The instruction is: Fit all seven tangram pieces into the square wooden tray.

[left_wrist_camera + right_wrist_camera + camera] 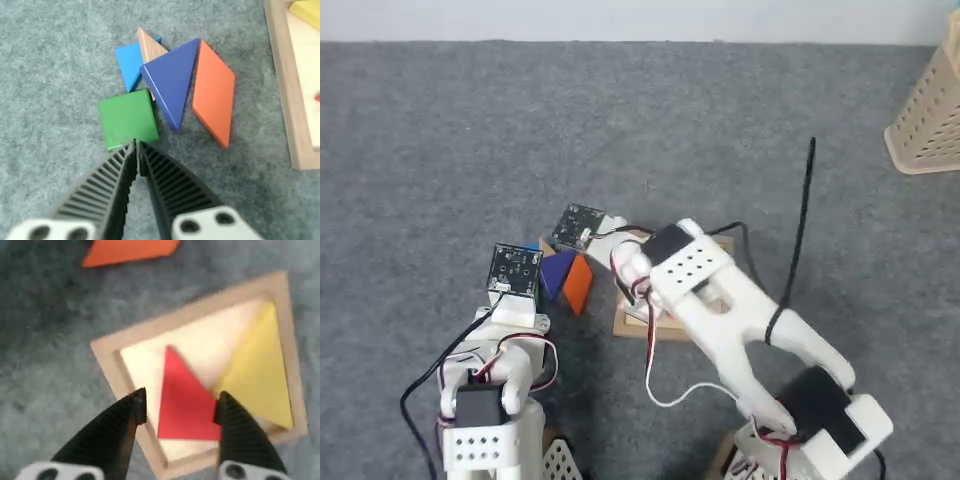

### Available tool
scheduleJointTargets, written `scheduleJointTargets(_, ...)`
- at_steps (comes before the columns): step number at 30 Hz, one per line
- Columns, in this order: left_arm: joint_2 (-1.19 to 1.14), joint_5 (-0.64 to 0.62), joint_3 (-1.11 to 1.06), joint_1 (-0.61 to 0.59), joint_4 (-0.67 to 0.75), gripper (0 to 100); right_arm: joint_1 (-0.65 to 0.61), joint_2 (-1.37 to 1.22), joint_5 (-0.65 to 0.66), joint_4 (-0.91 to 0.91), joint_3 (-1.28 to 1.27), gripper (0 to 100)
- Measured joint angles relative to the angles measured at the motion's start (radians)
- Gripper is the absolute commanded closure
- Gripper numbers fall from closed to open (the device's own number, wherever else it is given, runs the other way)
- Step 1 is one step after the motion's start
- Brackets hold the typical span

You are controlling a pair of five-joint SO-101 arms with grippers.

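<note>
The left tool (136, 145) hangs low, pinched shut on nothing, its tips at the edge of the green square (128, 117), which lies on the grey surface (50, 75) (other pieces crowd its far side). The right tool (180, 400) is spread wide astride the red triangle (182, 390) in the wooden tray (106, 354), beside the yellow triangle (260, 380), with bare floor toward one rim.

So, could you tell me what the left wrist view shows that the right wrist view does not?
Left wrist view, not the right: the shut left gripper at the green square, with the light blue triangle, bare wooden triangle and dark blue triangle clustered beyond it. Right wrist view, not the left: the open right gripper astride the red triangle, most of it seen inside the wooden tray. Both: the orange parallelogram, the wooden tray and the yellow triangle, of which the left view catches just a corner.
</note>
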State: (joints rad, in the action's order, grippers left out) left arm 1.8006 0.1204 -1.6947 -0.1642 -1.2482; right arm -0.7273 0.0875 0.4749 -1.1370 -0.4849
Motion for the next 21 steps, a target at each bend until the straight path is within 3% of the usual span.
scheduleJointTargets(14, 0.0, 0.0, 0.0, 0.0, 0.0, 99, -0.005, -0.221, 0.044, 0.078, 0.011, 76.4)
scheduleJointTargets(21, 0.0, 0.0, 0.0, 0.0, 0.0, 99, 0.046, -0.261, 0.031, 0.094, 0.066, 96.6)
